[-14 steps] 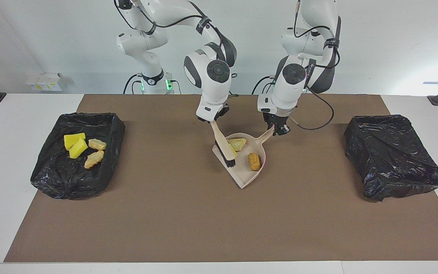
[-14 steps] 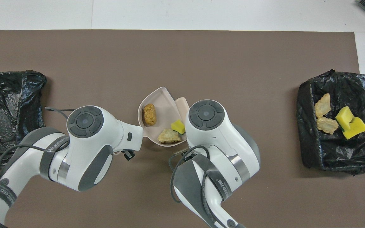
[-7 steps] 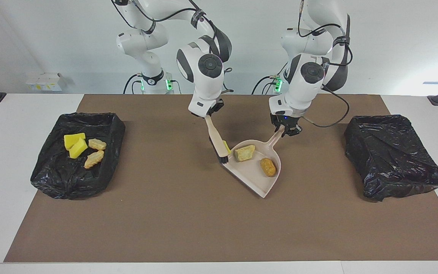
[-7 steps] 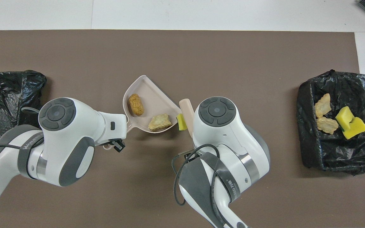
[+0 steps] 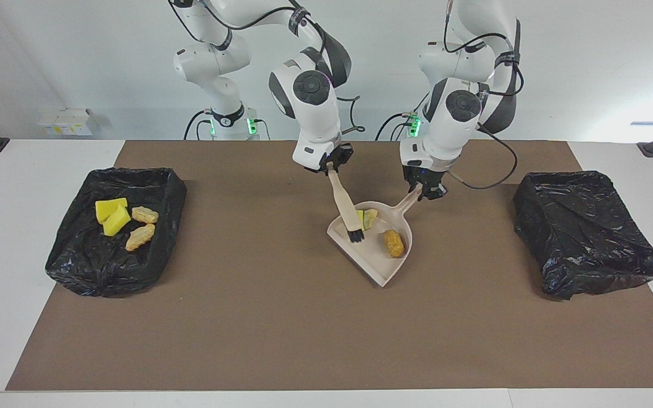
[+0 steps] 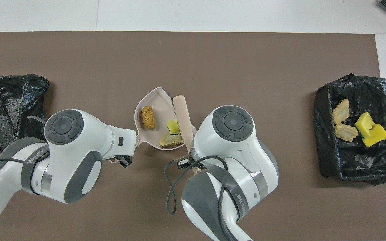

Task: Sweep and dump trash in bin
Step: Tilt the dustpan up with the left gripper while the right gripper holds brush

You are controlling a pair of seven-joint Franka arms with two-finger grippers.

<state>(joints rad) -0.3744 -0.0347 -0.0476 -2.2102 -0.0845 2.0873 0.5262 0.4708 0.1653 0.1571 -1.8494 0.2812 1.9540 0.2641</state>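
On the dustpan, light, soft scraps are lying; left gripper is clamping its stiff handle, right gripper is clamping the brush.

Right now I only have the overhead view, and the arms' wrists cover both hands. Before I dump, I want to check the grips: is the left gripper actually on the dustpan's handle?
Observer: Yes. In the facing view the left gripper has its fingers closed on the end of the dustpan handle.
Operator: And the other arm?
Observer: The right gripper is closed on the top of the brush handle. The brush slants down from it, and its bristles are inside the pan, against the yellow-green sponge scrap.
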